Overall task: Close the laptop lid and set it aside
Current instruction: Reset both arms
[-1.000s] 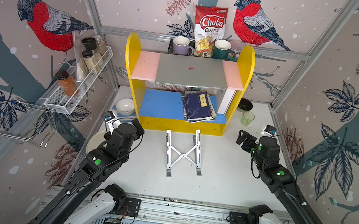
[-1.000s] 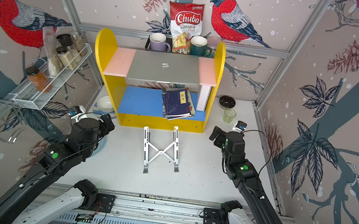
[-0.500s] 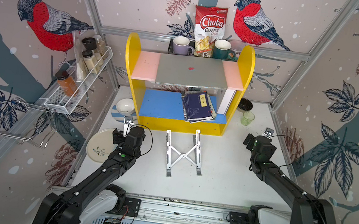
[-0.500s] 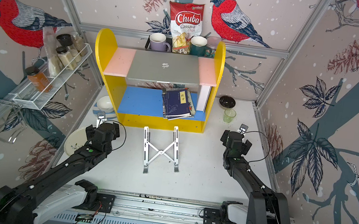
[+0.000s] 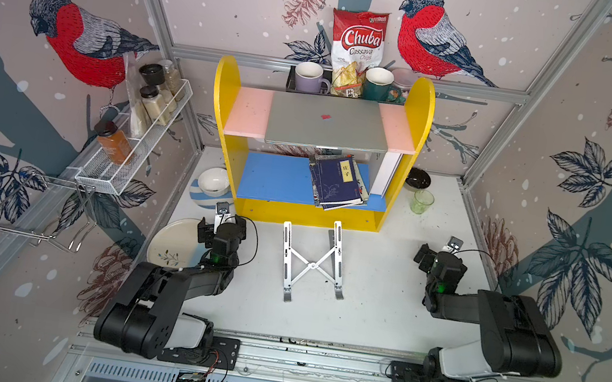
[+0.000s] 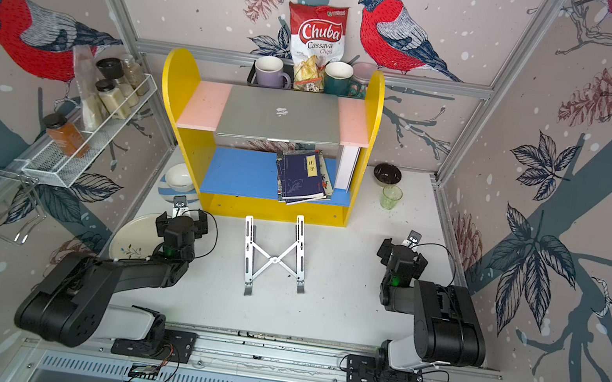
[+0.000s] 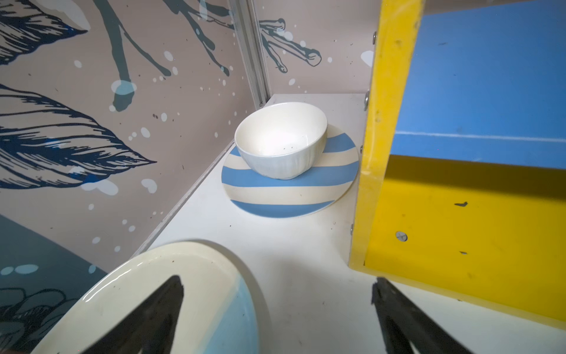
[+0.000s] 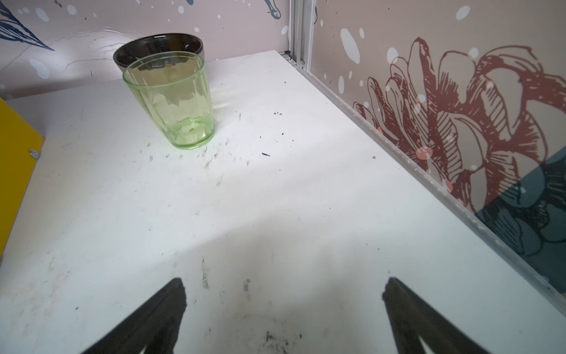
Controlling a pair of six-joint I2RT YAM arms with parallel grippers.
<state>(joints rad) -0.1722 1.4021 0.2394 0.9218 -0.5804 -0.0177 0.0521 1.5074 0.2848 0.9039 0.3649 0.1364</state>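
Note:
In both top views the silver laptop (image 5: 328, 127) (image 6: 280, 116) lies flat on the pink top board of the yellow shelf unit (image 5: 425, 107). The laptop lid (image 5: 352, 119) is down, logo facing up. My left gripper (image 5: 223, 225) (image 7: 277, 283) hovers low over the table in front of the shelf's left foot. It is open and empty, one finger above a cream plate (image 7: 159, 294). My right gripper (image 5: 435, 257) (image 8: 283, 285) is open and empty too, low over bare table at the right side. Both grippers are far below the laptop.
A silver folding stand (image 5: 312, 260) lies at the table's middle. A white bowl (image 7: 280, 139) sits on a striped plate (image 7: 291, 196) left of the shelf. A green glass (image 8: 171, 98) and black bowl (image 8: 128, 50) stand right. Books (image 5: 338, 182) lie on the blue shelf.
Both arms have folded down and back toward the front rail, bringing the grippers low over the table at either side. Both grippers stayed open. The laptop has not moved.

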